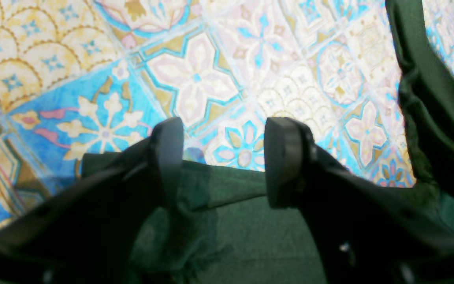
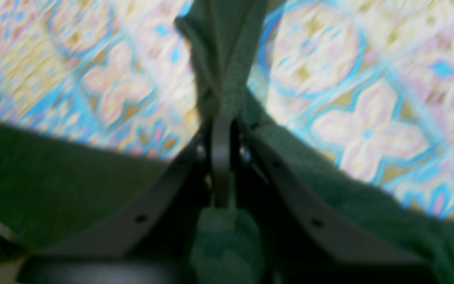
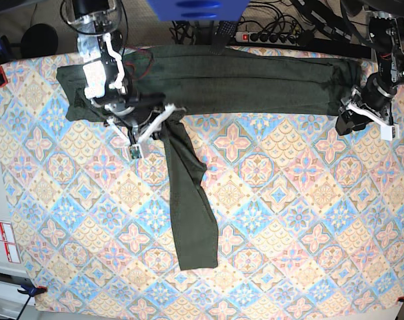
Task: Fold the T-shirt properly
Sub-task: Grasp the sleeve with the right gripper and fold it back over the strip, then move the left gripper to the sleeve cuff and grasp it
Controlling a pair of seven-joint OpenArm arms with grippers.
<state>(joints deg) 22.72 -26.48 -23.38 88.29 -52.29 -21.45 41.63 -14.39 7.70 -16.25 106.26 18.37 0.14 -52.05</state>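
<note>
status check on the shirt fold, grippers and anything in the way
Right gripper shut on T-shirt near the sleeve. Left gripper open over its far edge. One sleeve trails across the patterned table. Nothing in the way.

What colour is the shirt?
The T-shirt is dark olive green, plain; the base view shows it best.

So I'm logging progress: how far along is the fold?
Done: the shirt body lies folded into a long band across the table's far edge. In hand: the right tool is shut on fabric where one sleeve trails down. The left tool hangs open over the other end. Left: sleeve and crosswise folds.
</note>
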